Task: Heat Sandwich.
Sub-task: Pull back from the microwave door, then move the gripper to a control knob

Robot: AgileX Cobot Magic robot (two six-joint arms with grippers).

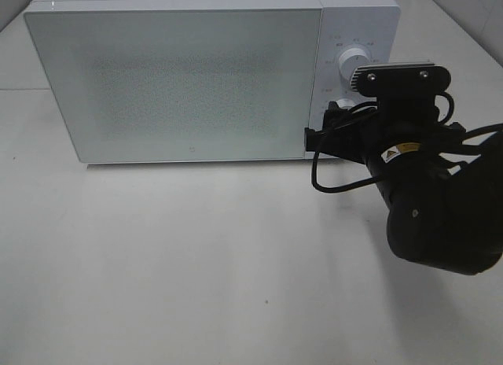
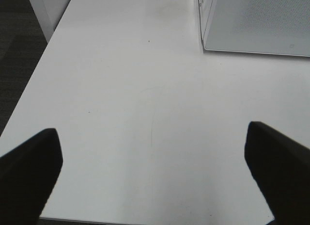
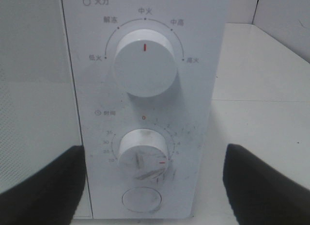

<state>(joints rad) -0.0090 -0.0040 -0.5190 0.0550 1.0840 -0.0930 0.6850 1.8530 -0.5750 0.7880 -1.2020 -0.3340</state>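
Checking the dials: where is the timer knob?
Right wrist view: timer knob on the microwave's control panel, right of the door, below the power knob, above the round button, facing the open right hand.

The right arm [image 1: 440, 215] is matte black with a bulky, rounded housing. At its twelve o'clock sits a flat bracket [image 1: 401, 76] with two small screws [image 1: 372, 76]. A yellow warning label [image 1: 406, 149] marks the wrist, and a black cable [image 1: 314, 175] loops at nine o'clock. The left gripper [image 2: 155, 176] and right gripper [image 3: 155, 186] have blunt black fingers.
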